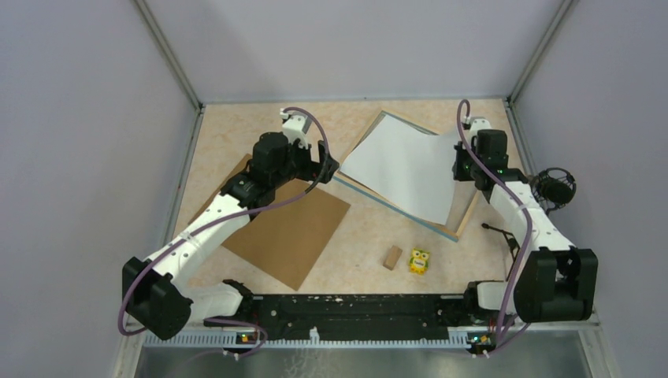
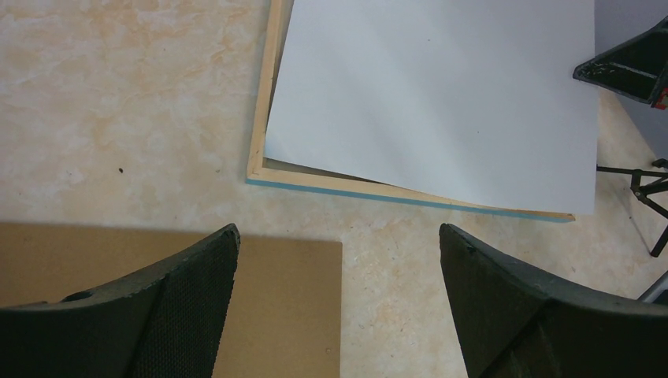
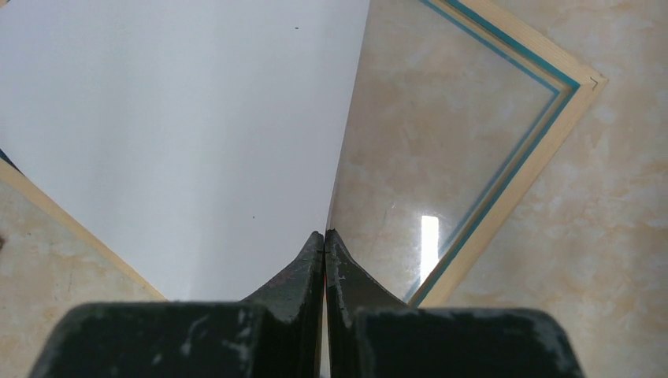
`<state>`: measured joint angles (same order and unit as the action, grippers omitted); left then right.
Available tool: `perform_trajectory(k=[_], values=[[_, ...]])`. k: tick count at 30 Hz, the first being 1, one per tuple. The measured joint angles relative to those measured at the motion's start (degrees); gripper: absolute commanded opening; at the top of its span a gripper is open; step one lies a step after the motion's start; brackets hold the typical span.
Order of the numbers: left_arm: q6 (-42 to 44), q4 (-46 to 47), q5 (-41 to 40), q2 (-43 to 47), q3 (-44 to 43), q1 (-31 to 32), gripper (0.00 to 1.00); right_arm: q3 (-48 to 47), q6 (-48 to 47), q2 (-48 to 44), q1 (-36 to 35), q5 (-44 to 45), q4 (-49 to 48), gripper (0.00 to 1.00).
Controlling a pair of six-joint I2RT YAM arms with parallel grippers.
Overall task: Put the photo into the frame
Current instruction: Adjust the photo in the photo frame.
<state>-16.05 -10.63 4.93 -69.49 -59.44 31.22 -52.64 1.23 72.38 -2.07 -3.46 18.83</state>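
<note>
The photo (image 1: 402, 165) shows only its plain white back; it lies askew over the frame (image 1: 465, 223), its right edge lifted. My right gripper (image 3: 324, 234) is shut on that edge of the photo (image 3: 181, 126). Beside it the frame (image 3: 520, 173) of light wood with a blue inner line shows its uncovered glass. My left gripper (image 2: 339, 244) hangs open above the table, just short of the frame's blue edge (image 2: 339, 187) and the photo's (image 2: 441, 94) near corner, with nothing between its fingers.
A brown backing board (image 1: 287, 228) lies flat at the left, its corner under my left gripper. A small wooden block (image 1: 391, 257) and a yellow toy (image 1: 419, 261) sit near the front. A black device (image 1: 555, 187) stands on the right, near the table's edge.
</note>
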Motion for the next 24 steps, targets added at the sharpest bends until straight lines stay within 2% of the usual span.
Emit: perform_trajectory(k=[12, 24], values=[[0.1, 0.2, -0.1, 0.0, 0.1, 0.0, 0.98, -1.2, -4.1, 4.3, 1.0, 0.8, -2.9, 0.00], [0.2, 0.3, -0.1, 0.0, 0.1, 0.0, 0.98, -1.2, -4.2, 6.1, 1.5, -0.3, -5.2, 0.00]])
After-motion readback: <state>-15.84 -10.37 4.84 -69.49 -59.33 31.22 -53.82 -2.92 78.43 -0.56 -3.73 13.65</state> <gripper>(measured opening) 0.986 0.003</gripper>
